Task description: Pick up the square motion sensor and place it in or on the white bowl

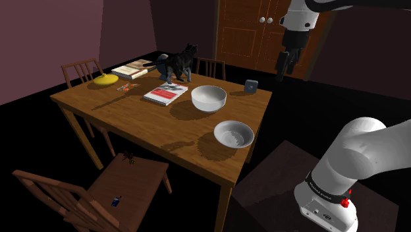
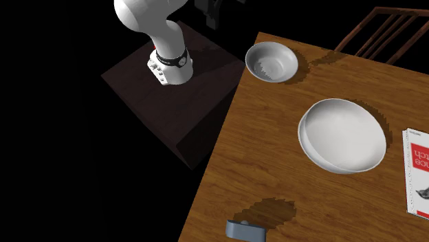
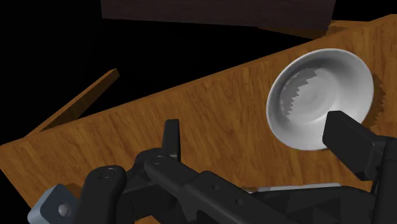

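The square motion sensor point(image 1: 250, 85) is a small grey-blue block near the table's far corner and beside the hand point(image 3: 60, 205). A large white bowl point(image 1: 209, 97) point(image 2: 342, 134) sits mid-table. A smaller pale bowl point(image 1: 234, 134) point(image 2: 272, 60) point(image 3: 321, 98) stands near the stand-side edge. My gripper point(image 1: 282, 69) point(image 3: 257, 137) hangs high above and just beyond the table's corner, to the right of the sensor in the shoulder view. Its fingers point(image 3: 170, 137) stand apart with nothing between them.
On the wooden table point(image 1: 164, 122) are a black cat figure point(image 1: 176, 64), a red-and-white book point(image 1: 165, 94) point(image 2: 416, 172), stacked books point(image 1: 134, 68) and a yellow object point(image 1: 105, 80). Chairs point(image 1: 125, 184) surround the table. A wooden door point(image 1: 260, 33) stands behind.
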{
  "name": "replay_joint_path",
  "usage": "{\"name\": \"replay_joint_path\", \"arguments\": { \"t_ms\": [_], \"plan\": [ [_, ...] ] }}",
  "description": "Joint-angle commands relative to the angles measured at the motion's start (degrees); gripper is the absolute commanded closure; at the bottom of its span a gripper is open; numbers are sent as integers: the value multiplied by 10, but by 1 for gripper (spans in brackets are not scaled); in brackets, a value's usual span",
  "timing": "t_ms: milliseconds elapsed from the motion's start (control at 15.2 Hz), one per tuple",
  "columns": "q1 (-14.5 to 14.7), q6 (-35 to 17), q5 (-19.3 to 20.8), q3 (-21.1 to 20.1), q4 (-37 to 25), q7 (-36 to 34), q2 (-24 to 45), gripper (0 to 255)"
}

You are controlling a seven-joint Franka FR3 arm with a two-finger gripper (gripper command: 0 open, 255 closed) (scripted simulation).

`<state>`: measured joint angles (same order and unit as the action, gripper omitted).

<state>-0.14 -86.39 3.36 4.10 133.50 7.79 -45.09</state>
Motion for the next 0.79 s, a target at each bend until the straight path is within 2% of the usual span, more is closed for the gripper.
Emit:
{"name": "replay_joint_path", "arguments": {
  "t_ms": [0, 726],
  "plan": [
    [0, 0, 0, 0, 0, 0, 0, 0],
    [-25, -173, 24, 81, -21, 46, 173, 0]
  ]
}}
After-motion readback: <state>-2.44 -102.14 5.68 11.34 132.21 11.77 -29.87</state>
